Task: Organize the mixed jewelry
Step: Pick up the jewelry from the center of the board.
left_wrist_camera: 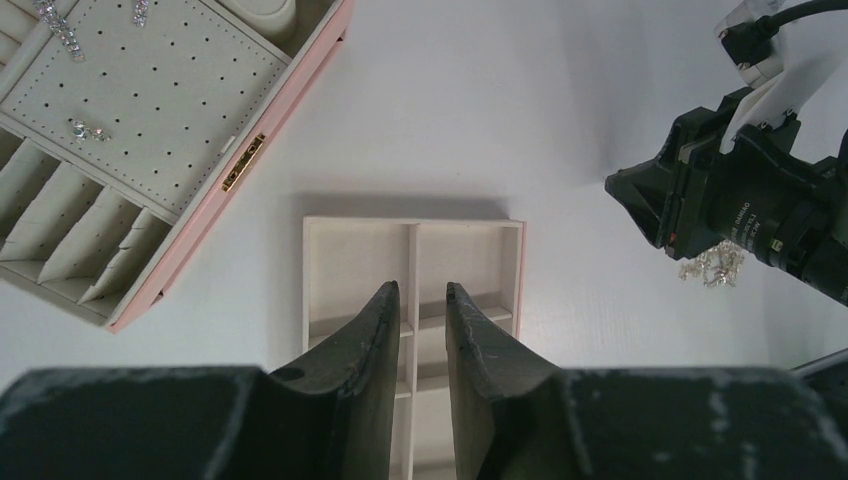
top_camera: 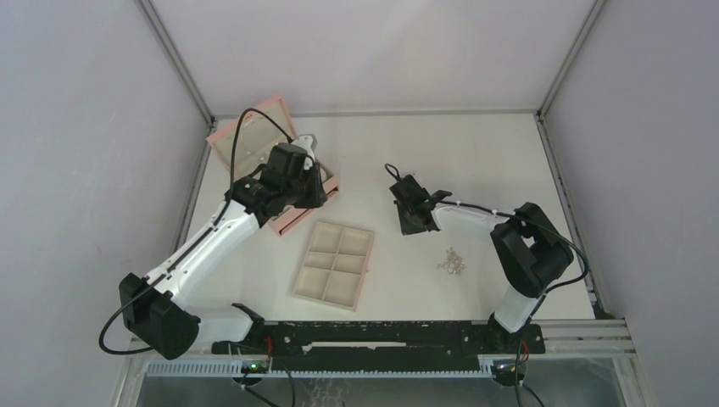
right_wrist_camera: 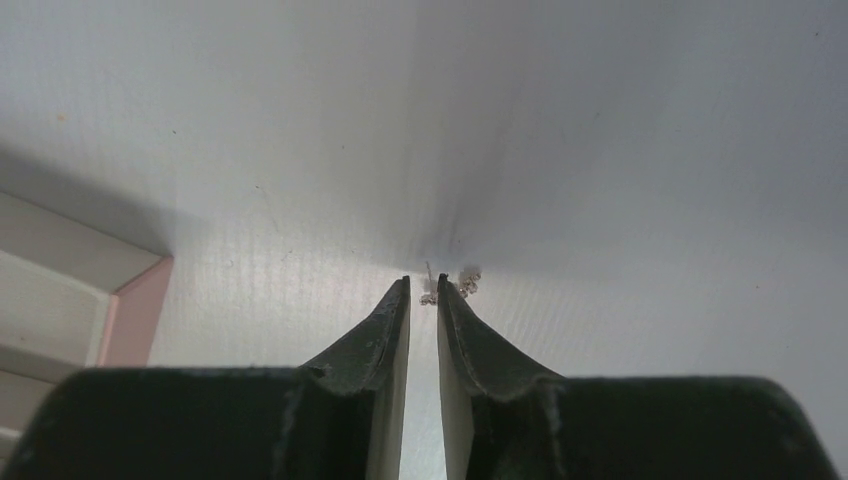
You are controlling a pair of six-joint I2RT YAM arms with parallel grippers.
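Just beyond the barely parted right gripper point(right_wrist_camera: 423, 282) lies silver jewelry point(right_wrist_camera: 462, 282).

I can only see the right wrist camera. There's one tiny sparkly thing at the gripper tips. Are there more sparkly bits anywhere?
Observer: Yes. A small pile of silver jewelry lies on the table, to the right of the right gripper and nearer the arms' bases.
Kid: Is anything in the tray?
Observer: No. All six compartments of the beige tray look empty from above.
Kid: Where's the other gripper?
Observer: The left gripper hovers open above that tray, holding nothing.
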